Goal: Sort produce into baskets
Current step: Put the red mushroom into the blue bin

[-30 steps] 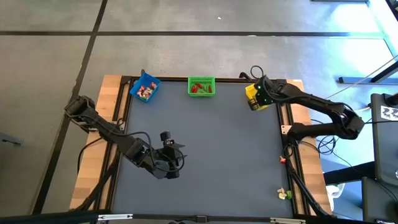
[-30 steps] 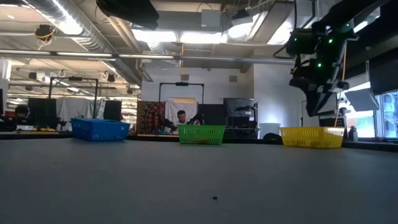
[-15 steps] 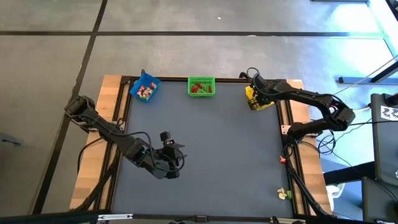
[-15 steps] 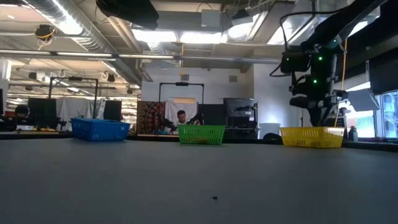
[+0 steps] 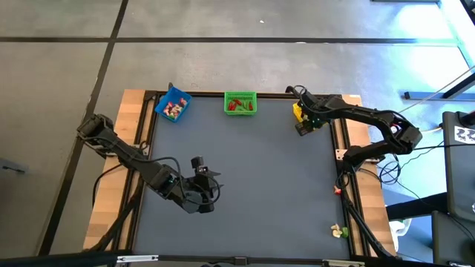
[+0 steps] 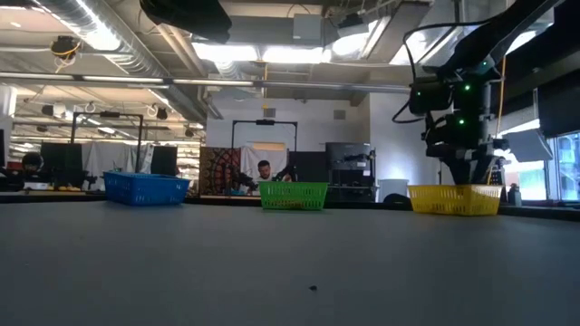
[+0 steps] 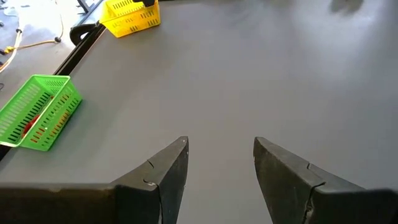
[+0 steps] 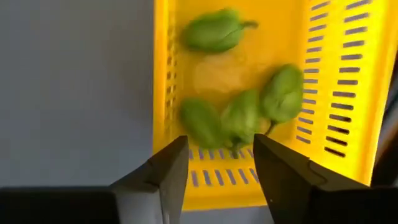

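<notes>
Now, right gripper (image 8: 214,171): fingers spread, empty, above yellow basket (image 8: 348,93) (green peppers (image 8: 239,118) inside), upper right.
Left gripper (image 7: 217,168): spread, lower left.

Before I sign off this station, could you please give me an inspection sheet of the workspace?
Surface: dark table mat, bare in the middle.
Job's things: blue basket holds red and whitish pieces; green basket holds red pieces; yellow basket holds four green pieces.
Clutter: a small pale item at the table's near right edge.
Grippers: right gripper open, empty, over the yellow basket; left gripper open, empty, over the mat.
Cables: loops beside the right arm's base.
Surroundings: a person far behind the table.
</notes>
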`<state>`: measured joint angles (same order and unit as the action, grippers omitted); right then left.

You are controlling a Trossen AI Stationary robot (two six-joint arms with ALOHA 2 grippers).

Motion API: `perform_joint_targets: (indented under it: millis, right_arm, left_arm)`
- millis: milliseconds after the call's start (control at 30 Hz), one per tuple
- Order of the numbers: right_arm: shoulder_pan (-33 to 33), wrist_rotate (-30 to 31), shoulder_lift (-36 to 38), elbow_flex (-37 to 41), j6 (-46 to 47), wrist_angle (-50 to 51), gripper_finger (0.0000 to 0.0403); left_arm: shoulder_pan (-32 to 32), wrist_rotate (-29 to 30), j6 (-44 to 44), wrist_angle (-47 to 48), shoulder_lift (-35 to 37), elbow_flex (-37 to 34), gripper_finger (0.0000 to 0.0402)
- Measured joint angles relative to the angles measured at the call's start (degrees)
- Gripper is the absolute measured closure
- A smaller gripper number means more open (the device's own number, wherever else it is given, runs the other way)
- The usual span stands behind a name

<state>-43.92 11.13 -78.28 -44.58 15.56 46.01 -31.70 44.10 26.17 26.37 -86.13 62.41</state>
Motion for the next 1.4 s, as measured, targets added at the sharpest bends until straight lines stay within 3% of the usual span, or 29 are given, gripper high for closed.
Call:
perform_joint_targets:
  millis: [300,600,800,1067,1400]
  right_arm:
    - [0.07,1.92,1.58,-5.24,-0.9,9.9,0.023]
    - [4.73,-1.67,8.7,-10.77,1.24,16.75,0.0242]
    - [12.67,-6.12,10.74,-10.88,7.19,22.14,0.0242]
    - [28.16,-6.9,10.69,-10.88,18.56,29.2,0.0242]
    - [47.24,-7.54,10.54,-10.88,34.26,29.39,0.0242]
  left_arm:
    - [0.0,0.0,0.44,-0.02,0.0,0.0,0.0224]
    - [0.11,0.0,0.37,-0.02,0.0,0.0,0.0224]
    - [0.11,0.0,0.44,0.0,0.0,0.0,0.0224]
    - [0.11,0.0,0.76,0.0,0.0,0.0,0.0224]
    - [0.11,0.0,0.87,0.0,0.0,0.0,0.0224]
